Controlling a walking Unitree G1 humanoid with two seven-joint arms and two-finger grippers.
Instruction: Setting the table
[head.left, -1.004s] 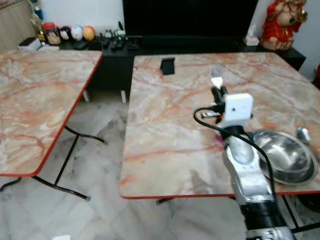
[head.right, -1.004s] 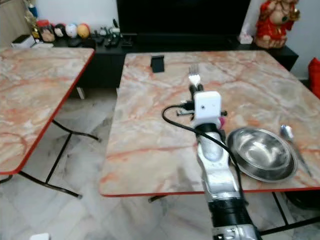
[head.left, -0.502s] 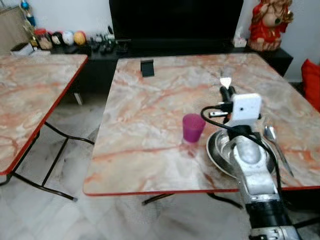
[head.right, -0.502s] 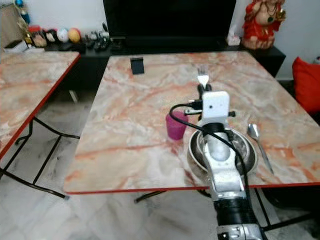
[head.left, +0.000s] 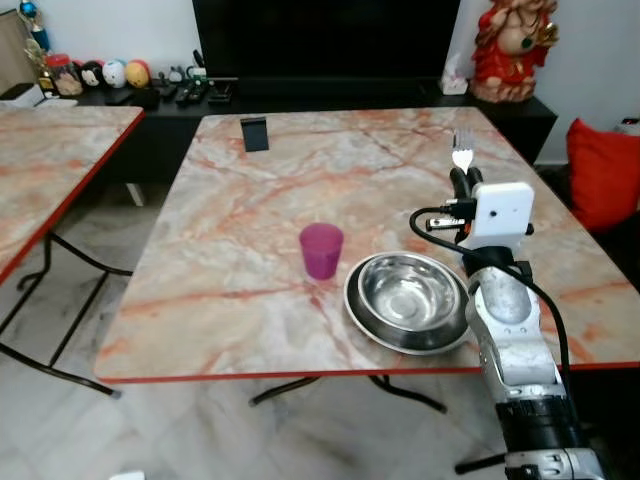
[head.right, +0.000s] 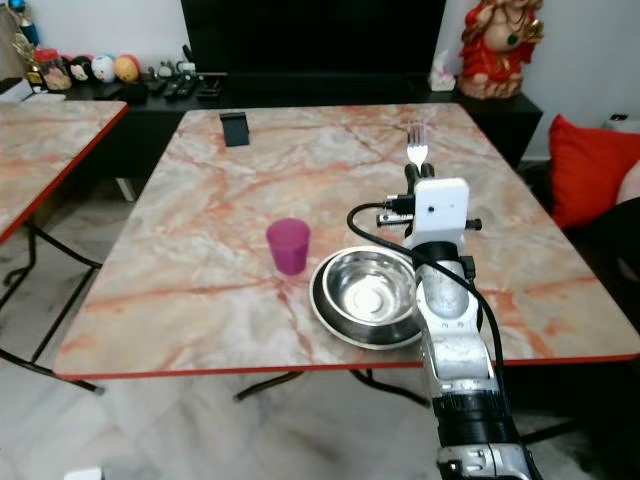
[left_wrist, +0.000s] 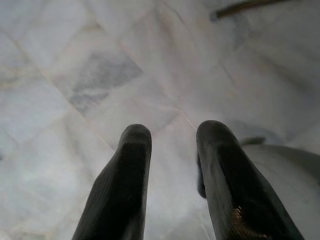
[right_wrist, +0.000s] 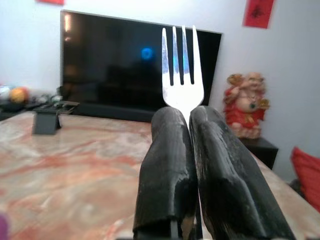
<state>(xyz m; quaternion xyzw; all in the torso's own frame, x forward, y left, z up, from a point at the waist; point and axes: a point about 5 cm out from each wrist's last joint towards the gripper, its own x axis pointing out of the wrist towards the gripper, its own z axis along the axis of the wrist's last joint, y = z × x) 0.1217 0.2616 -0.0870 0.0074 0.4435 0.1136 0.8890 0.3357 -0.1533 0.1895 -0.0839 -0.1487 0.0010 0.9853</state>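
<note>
My right gripper (head.left: 461, 183) is shut on a silver fork (head.left: 462, 151), held about level with its tines forward. It hangs above the marble table (head.left: 240, 220), just beyond the far right rim of a steel bowl (head.left: 405, 297). A purple cup (head.left: 321, 250) stands just left of the bowl. In the right wrist view the black fingers (right_wrist: 167, 150) pinch the fork (right_wrist: 182, 70) below its tines. My left gripper (left_wrist: 175, 130) hangs open over the pale floor, holding nothing.
A small black stand (head.left: 255, 133) sits at the table's far left. A second marble table (head.left: 50, 170) is to the left, across a floor gap. Behind are a dark TV cabinet (head.left: 320, 90), a red figurine (head.left: 510, 45) and a red cushion (head.left: 598, 170) at right.
The camera has swung right, so the table with the bowl now sits central. The purple cup has come out from behind my right arm. The fork stays gripped.
</note>
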